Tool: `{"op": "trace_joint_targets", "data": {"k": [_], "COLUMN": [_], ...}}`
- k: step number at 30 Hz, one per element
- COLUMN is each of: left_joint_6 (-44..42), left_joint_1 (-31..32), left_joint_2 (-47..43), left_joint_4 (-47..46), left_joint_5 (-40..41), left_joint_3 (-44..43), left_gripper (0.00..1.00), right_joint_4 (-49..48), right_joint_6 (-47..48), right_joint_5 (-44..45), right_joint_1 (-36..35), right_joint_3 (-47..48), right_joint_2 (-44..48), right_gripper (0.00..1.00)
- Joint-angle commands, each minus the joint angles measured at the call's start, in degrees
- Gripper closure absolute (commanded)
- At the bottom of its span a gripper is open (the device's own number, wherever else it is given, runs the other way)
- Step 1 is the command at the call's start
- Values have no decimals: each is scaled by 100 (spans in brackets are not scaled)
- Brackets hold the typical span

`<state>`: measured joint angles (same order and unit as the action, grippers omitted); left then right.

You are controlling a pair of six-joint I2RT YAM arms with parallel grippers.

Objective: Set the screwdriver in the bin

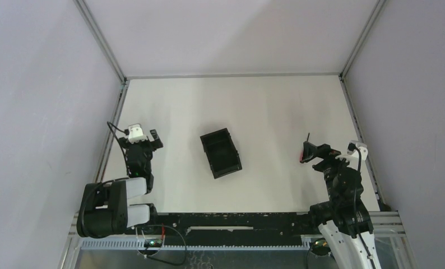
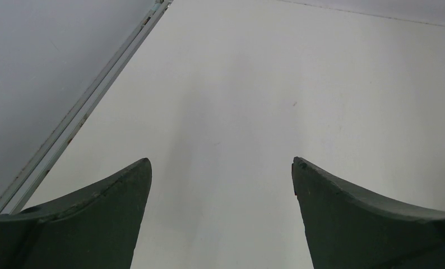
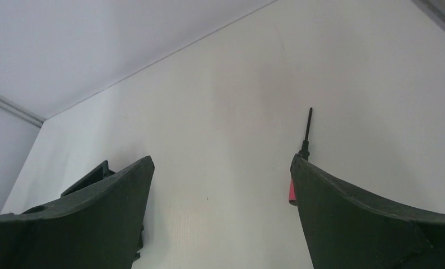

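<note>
The screwdriver (image 1: 305, 149), with a red handle and thin black shaft, lies on the white table at the right, shaft pointing away. The black bin (image 1: 221, 152) stands empty at the table's middle. My right gripper (image 1: 316, 157) is open and empty, just right of the screwdriver. In the right wrist view the shaft (image 3: 307, 126) pokes out past my right finger (image 3: 343, 213), which hides most of the red handle; the gripper (image 3: 220, 162) is open and a bin corner (image 3: 88, 178) shows behind the left finger. My left gripper (image 1: 145, 140) is open and empty over bare table (image 2: 221, 162).
A metal frame rail (image 1: 111, 140) runs along the table's left edge, close to my left gripper, and another rail (image 1: 359, 134) runs along the right edge near my right arm. Grey walls enclose the table on three sides.
</note>
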<state>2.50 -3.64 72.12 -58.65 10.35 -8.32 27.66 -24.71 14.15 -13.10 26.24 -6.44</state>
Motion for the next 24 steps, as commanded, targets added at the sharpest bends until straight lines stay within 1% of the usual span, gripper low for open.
{"op": "trace_joint_targets", "data": {"k": [1,4,7,10,12,13,14,15,16,17,18,21,24], "left_joint_6": [-101,-101,-101,-101,-97,-96,-96,-94,-102,-97,-98,-101,-94], "left_joint_1": [28,25,25,34,30,29,30,29,29,30,30,29,26], "left_joint_2": [1,-4,1,3,-1,-1,-5,-7,2,-3,0,2,-1], "left_joint_4": [-203,-201,-199,-199,-201,-200,-199,-200,-204,-204,-200,-204,-207], "left_joint_5": [19,16,15,13,15,16,14,12,11,14,19,16,17], "left_joint_3": [-267,-272,-268,-269,-267,-267,-269,-272,-272,-274,-272,-268,-267], "left_gripper": [0,0,0,0,0,0,0,0,0,0,0,0,0], "right_joint_4": [-321,-773,-959,-484,278,615,918,1164,1323,1386,1410,1395,1399], "right_joint_6": [-146,241,410,628,744,799,814,770,753,768,789,779,856], "right_joint_5": [198,-348,-402,7,418,421,145,-277,-765,-1067,-1171,-1130,-1119], "right_joint_1": [18,26,35,57,142,287,637,834,1201,1410,1533,1712,1757], "right_joint_3": [81,229,621,1710,2580,2968,3341,3627,3842,3961,4008,4019,4002], "right_joint_2": [84,-44,-630,-1892,-2978,-3584,-4147,-4664,-5139,-5516,-5875,-6903,-7765], "right_gripper": [0,0,3,4,4,2,1,0,0,0,0,1,8]}}
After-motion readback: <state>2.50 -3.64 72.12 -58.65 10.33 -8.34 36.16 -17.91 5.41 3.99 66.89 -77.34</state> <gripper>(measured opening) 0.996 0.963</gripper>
